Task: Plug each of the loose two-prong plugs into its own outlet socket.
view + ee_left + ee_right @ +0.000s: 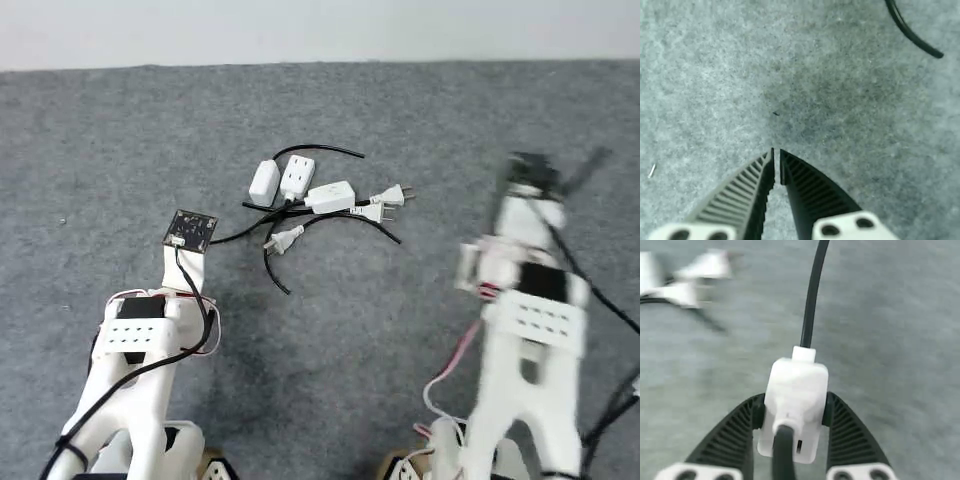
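A cluster of white outlet sockets [297, 175] and loose two-prong plugs [385, 196] on black cables lies at the middle of the grey mat. One more plug [285, 240] lies just in front of it. My right gripper [792, 410] is shut on a white outlet socket [795, 390], with a black cable [812, 290] running away from it. In the high view the right gripper [528, 168] is raised to the right of the cluster. My left gripper [776, 152] is shut on nothing, low over bare mat, with a black cable end [912, 35] lying beyond it.
The grey mat [400, 320] covers the whole table up to a pale wall at the back. The left arm's wrist camera board [190, 230] sits just left of the cable cluster. Blurred white plugs [700, 267] lie beyond the right gripper.
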Motion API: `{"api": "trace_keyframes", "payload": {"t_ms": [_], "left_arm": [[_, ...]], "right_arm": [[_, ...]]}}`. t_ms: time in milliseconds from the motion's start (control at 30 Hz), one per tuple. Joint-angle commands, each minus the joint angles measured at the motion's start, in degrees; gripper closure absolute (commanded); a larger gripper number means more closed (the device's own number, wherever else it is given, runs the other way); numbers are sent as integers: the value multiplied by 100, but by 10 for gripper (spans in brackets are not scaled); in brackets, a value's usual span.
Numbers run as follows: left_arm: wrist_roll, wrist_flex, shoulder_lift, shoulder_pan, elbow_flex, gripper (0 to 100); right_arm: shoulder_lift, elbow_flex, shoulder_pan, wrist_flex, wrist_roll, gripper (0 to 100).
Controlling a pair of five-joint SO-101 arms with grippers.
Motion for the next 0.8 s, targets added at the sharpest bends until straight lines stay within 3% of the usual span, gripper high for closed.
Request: {"api": "trace_keyframes", "payload": {"t_ms": [0, 167, 333, 433, 633, 767], "left_arm": [[-35, -97, -114, -9, -215, 985], [-35, -97, -114, 0, -215, 985], [-35, -97, -105, 0, -215, 985], [-35, -105, -105, 9, -215, 985], [-35, -105, -105, 9, -215, 985], [-35, -105, -105, 9, -215, 985]], "right_arm": [[-171, 79, 1376, -92, 475, 990], [321, 316, 2905, -1024, 1002, 990], [1226, 88, 3837, -1710, 1336, 988], [1824, -202, 4031, -1719, 1336, 959], [2009, -677, 3820, -681, 1292, 723], [1376, -1081, 3662, 462, 1108, 734]]}}
